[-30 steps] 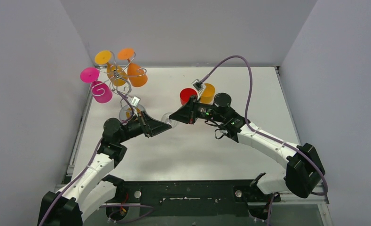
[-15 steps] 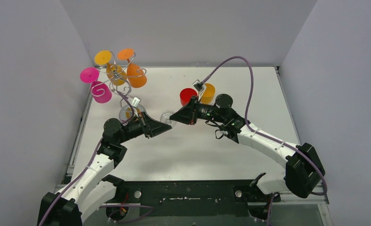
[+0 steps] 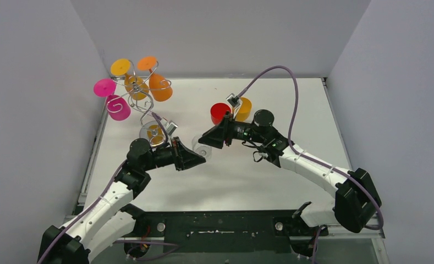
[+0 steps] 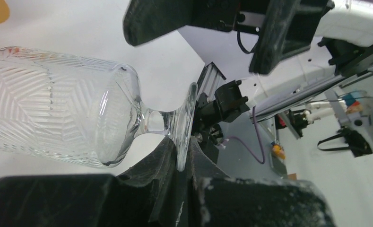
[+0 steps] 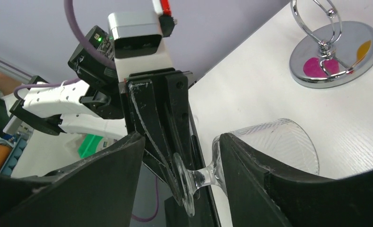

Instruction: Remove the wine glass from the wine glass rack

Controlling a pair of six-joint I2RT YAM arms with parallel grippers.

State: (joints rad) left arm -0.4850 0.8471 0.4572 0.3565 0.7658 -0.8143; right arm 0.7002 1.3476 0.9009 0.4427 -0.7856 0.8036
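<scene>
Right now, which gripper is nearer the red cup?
Right. The right gripper sits just near-left of the red cup; the left gripper, shut on the wine glass, is farther toward the bases.

Left gripper [image 3: 201, 157] pinched closed, right gripper [image 3: 204, 138] spread — both angled inward (tips close)

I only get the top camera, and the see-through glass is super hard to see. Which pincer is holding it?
Observer: The left pincer is shut on the thin round foot of the wine glass. The left wrist view shows it pinched at the foot's edge, with the glass lying sideways.
Operator: So what's the right pincer doing?
Observer: The right pincer is open and clear of the glass. You can see that in the left wrist view.
</scene>
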